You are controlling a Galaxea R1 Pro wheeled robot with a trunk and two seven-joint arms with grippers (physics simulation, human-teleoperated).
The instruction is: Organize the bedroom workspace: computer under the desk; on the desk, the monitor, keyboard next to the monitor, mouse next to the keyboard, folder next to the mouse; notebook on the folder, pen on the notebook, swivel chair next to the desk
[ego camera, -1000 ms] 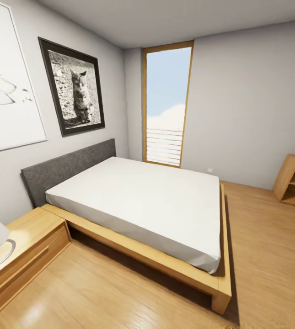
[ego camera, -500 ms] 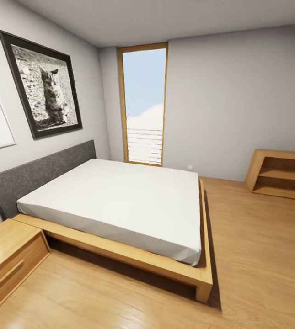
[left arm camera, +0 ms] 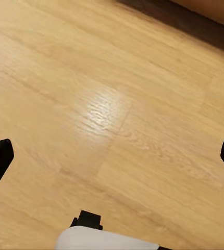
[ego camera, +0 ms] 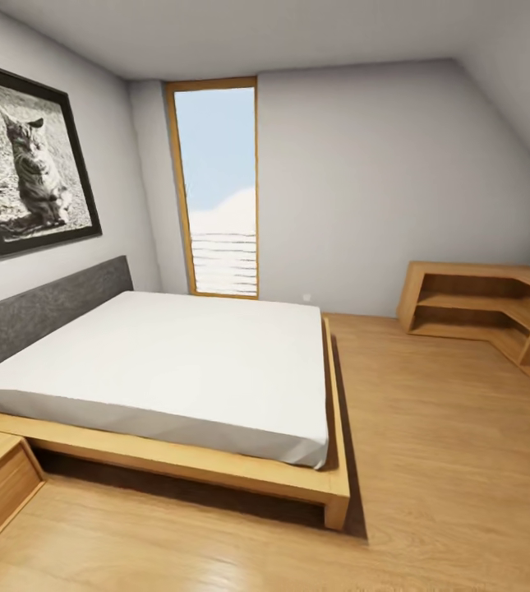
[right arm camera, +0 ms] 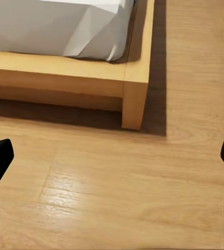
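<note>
Evidently the head view has swung right: the cat picture [ego camera: 30, 177] slid toward the frame edge and corner shelving [ego camera: 495, 316] appeared. Both grippers [left arm camera: 112, 156] [right arm camera: 112, 156] hang spread, empty; the desk isn't found yet.

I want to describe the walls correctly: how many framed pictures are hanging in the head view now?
1: the framed cat picture hangs on the left wall, above the grey headboard. Others may lie outside the frame.
</note>
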